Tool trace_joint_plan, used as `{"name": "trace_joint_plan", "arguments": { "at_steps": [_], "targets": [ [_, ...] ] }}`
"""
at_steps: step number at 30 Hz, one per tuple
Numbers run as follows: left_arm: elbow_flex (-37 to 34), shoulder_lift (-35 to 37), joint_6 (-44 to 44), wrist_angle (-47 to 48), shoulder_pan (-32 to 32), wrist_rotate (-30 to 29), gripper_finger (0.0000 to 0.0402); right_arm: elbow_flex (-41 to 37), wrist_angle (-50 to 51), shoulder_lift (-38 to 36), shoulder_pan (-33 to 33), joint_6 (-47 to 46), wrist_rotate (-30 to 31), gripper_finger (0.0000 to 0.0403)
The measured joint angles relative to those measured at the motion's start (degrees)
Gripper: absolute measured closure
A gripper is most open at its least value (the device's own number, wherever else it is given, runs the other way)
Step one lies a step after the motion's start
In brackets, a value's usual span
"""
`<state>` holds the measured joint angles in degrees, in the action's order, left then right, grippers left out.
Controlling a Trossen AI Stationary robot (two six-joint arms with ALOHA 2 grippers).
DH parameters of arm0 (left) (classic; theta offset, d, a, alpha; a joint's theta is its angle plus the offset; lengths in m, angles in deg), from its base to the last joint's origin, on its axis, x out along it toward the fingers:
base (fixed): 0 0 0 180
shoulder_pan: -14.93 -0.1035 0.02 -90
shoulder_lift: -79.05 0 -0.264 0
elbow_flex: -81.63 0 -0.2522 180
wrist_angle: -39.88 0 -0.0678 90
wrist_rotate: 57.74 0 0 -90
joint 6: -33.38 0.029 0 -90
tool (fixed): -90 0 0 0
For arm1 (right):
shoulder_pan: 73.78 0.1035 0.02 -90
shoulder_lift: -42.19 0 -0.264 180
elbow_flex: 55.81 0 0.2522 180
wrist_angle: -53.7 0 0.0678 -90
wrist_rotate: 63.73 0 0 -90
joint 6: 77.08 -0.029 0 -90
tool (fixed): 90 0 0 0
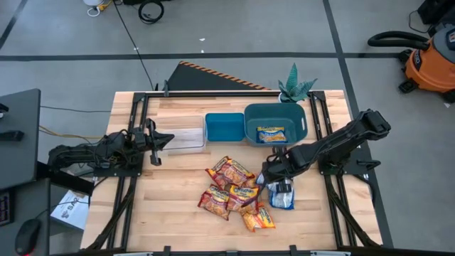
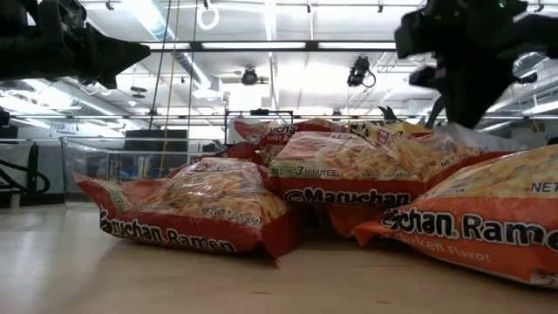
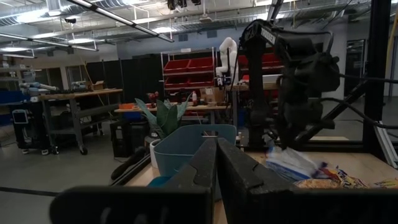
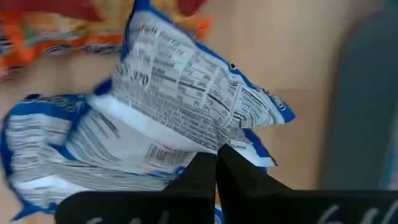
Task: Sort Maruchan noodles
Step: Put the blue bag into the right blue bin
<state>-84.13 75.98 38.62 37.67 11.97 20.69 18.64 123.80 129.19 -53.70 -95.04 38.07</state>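
A pile of red-orange and orange-yellow Maruchan packets (image 1: 231, 188) lies on the table's middle and fills the low view (image 2: 349, 183). Two blue-silver packets (image 1: 282, 195) lie just right of the pile. One more packet (image 1: 271, 134) lies in the larger blue bin (image 1: 250, 117). My right gripper (image 1: 272, 174) is at the blue-silver packets and is shut on the upper one (image 4: 186, 93). The other blue-silver packet (image 4: 37, 155) lies under it. My left gripper (image 1: 162, 140) waits shut above the table's left side, beside a clear container (image 1: 181, 139). My right gripper pinches the upper blue-silver packet between its two fingers at a crinkled edge near one corner (image 4: 233, 144). The printed back side of the packet faces the wrist camera. The packet tilts up from the fingers, over the second blue-silver packet. Whether it is lifted clear does not show.
A smaller blue bin (image 1: 225, 128) stands between the clear container and the larger bin at the table's far side. A potted plant (image 1: 295, 87) stands behind the larger bin. Bare wood lies at the near left (image 1: 163, 206). Black frame rails (image 1: 334, 206) run along both sides.
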Motion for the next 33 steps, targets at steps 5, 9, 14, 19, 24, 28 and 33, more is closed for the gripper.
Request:
{"name": "trace_joint_plan", "arguments": {
  "at_steps": [5, 9, 14, 19, 24, 28, 33],
  "targets": [
    [0.01, 0.0, 0.0, -0.02, 0.0, 0.0, 0.0383, 4.29, 5.67, -0.01, 0.02, -1.04, 6.47, 0.0398],
    [0.0, -0.02, -0.01, -0.02, -0.02, 0.0, 0.0383, 6.95, 12.15, -0.02, -0.47, -4.24, 14.14, 0.0399],
    [0.01, -0.01, -0.01, -0.02, -0.01, 0.0, 0.0383, 10.58, 21.64, -0.02, -1.31, -9.83, 23.7, 0.0397],
    [0.02, 0.0, 0.0, -0.02, -0.01, 0.0, 0.0383, 11.88, 27.99, -0.02, -5.07, -19.67, 31.18, 0.0396],
    [0.0, 0.0, 0.0, -0.02, 0.0, 0.0, 0.0383, 11.88, 28.47, -0.02, -10.93, -23.43, 33.6, 0.0396],
    [0.0, 0.0, 0.0, -0.02, -0.01, 0.0, 0.0383, 11.88, 23.74, -0.02, -16.06, -21.38, 34.01, 0.0395],
    [0.0, 0.0, -0.02, -0.02, 0.0, 0.0, 0.0383, 11.88, 12.86, -0.02, -21.94, -16.36, 31.95, 0.0395]
  ]
}}
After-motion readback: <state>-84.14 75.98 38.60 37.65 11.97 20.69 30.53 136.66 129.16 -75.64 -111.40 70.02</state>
